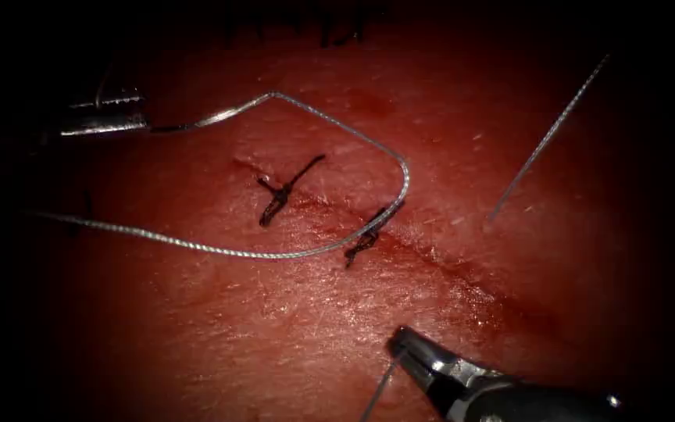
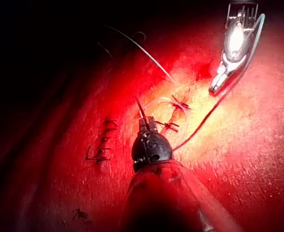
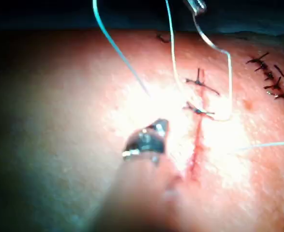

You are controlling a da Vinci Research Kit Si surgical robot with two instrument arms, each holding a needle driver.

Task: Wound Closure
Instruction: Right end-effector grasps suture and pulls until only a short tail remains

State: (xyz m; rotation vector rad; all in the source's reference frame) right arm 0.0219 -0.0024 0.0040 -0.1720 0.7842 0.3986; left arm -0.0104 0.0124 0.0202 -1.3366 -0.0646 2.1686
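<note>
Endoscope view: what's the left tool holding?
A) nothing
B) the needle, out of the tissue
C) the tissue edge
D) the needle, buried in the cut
B: the left tool has its jaws shut on one end of the needle, which arcs clear of the tissue, left of the cut. The right tool appears shut on thread.

Needle (image 1: 197,123) off tissue (image 1: 291,312), thread (image 1: 291,254) looped
</note>
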